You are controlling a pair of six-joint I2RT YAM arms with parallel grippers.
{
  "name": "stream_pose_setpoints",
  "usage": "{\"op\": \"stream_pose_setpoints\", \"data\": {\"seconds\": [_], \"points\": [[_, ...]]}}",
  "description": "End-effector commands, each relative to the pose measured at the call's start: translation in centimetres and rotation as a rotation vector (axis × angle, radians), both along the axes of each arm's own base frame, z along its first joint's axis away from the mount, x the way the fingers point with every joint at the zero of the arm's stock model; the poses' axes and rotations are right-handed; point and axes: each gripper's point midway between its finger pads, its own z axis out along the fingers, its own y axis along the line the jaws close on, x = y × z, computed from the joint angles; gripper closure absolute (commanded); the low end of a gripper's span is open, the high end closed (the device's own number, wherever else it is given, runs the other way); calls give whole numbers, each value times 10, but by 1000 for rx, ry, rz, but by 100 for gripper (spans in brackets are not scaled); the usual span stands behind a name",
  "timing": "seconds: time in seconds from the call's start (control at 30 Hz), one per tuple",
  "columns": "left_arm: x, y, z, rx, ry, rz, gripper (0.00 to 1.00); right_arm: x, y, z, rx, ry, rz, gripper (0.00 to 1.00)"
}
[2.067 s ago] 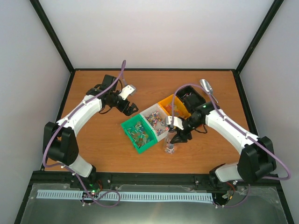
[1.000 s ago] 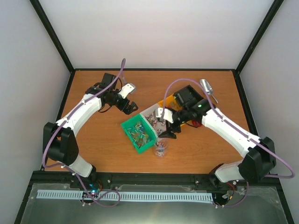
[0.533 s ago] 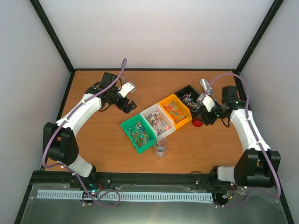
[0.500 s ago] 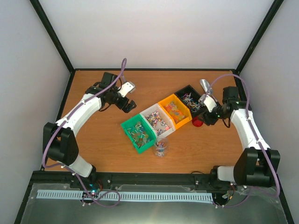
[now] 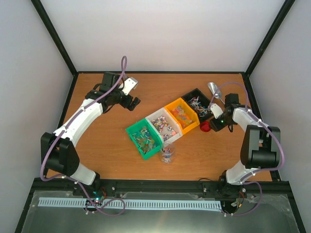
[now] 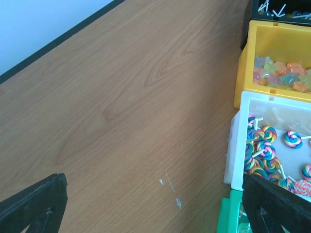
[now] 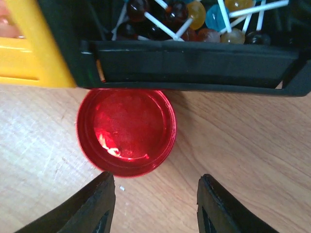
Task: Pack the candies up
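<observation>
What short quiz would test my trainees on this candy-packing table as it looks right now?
1. True or false: the red round plastic lid lies inside the black plastic bin.
2. Which bin holds the rainbow swirl lollipops? A the black one, B the white plastic bin, C the green one.
3. What is the left gripper holding?
Key: 1 false; it lies on the wooden table, just outside that bin's wall. 2 B. 3 Nothing; its jaws stand open over bare wood.
</observation>
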Motion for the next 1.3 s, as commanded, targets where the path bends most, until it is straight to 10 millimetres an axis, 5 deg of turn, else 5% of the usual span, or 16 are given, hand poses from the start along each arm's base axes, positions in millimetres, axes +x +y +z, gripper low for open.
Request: {"op": "stream_pose_setpoints", "data": {"seconds": [0.0,0.47,0.77,1.0,1.27], "points": [[8,1,32,-49,-86,27,0,12,-3,-15,-5,7,-46,55],[-2,-22,35,-149,-72,-89,0,28,-2,-43,-32,38,-70,69],[-27,-38,33,-165,14,-254,0,20,-3,-45,-37,58,-51,96],[-59,-56,38,-252,112,-417,0,27,14,15,106,-37,9,97],[-70,-75,85,-462,148,-460,0,41,86,160,545,-283,184,97]]}}
